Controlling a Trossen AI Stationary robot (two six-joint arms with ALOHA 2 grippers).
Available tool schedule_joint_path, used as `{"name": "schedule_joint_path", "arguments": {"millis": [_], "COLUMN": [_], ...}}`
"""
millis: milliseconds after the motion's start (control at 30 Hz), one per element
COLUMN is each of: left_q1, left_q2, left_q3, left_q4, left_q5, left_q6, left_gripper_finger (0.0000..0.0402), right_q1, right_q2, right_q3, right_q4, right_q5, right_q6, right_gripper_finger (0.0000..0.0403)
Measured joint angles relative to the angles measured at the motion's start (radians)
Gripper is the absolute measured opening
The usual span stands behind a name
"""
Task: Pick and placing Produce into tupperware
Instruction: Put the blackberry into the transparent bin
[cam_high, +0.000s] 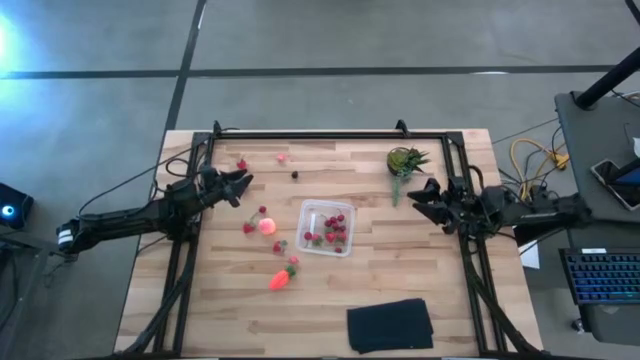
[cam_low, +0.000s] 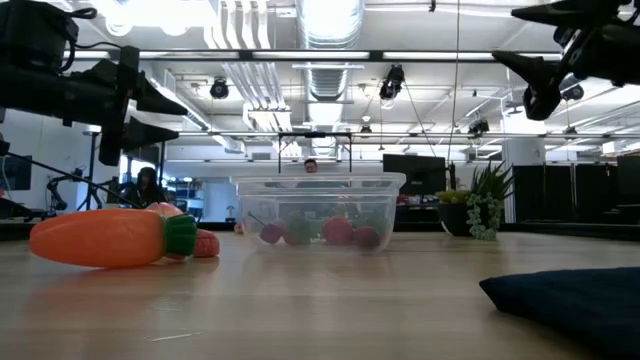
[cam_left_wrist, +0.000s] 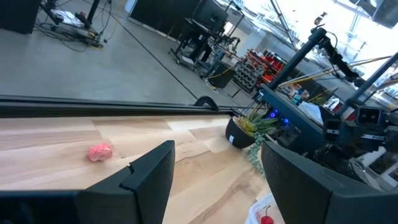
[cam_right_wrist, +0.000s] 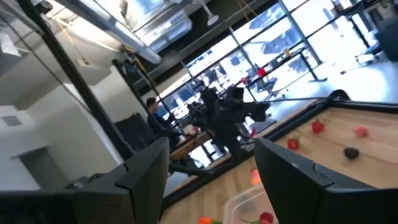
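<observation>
So right now both arms are just hanging out at the sides of the wooden tabletop (cam_high: 240, 320). The left end effector (cam_high: 243, 184) sits at the left-middle of the high view, fingers spread apart and holding nothing. The right end effector (cam_high: 417, 197) is over at the right-middle, also spread wide and empty, just below the spiky green potted plant (cam_high: 404, 160) in that picture.

The clear tupperware (cam_high: 327, 228) is pretty much dead center of the high view, and it's got a handful of little red berries (cam_high: 333, 233) inside; you can see them through the wall in the low view too. The pink-orange round fruit (cam_high: 267, 226) lies just left of the container, with a few loose berries near it. The orange carrot piece (cam_high: 281, 277) with its green top lies lower down, left of and below the container, apart from it.

More strays up near the top edge: a red berry (cam_high: 241, 164), a pinkish piece (cam_high: 282, 157) and a dark one (cam_high: 295, 174). A black folded cloth (cam_high: 390, 324) sits at the bottom, right of center.
</observation>
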Motion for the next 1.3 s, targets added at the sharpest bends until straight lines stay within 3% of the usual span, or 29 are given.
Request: {"name": "schedule_joint_path", "arguments": {"millis": [633,767,1100,1300], "left_q1": [0.000,0.000,0.000,0.000], "left_q2": [0.001,0.003,0.001,-0.005], "left_q3": [0.000,0.000,0.000,0.001], "left_q4": [0.010,0.131,0.488,0.550], "left_q5": [0.007,0.050,0.059,0.068], "left_q6": [-0.020,-0.146,-0.097,-0.103], "left_gripper_finger": [0.0226,0.0226,0.0226,0.0226], "right_q1": [0.000,-0.002,-0.002,-0.002], "right_q2": [-0.039,-0.037,-0.036,-0.037], "right_q3": [-0.019,-0.018,-0.018,-0.018], "right_q4": [-0.113,-0.212,-0.340,-0.340], "right_q5": [0.019,0.021,0.019,0.019], "right_q6": [-0.130,-0.123,-0.120,-0.119], "right_gripper_finger": [0.0228,0.0228,0.0228,0.0228]}}
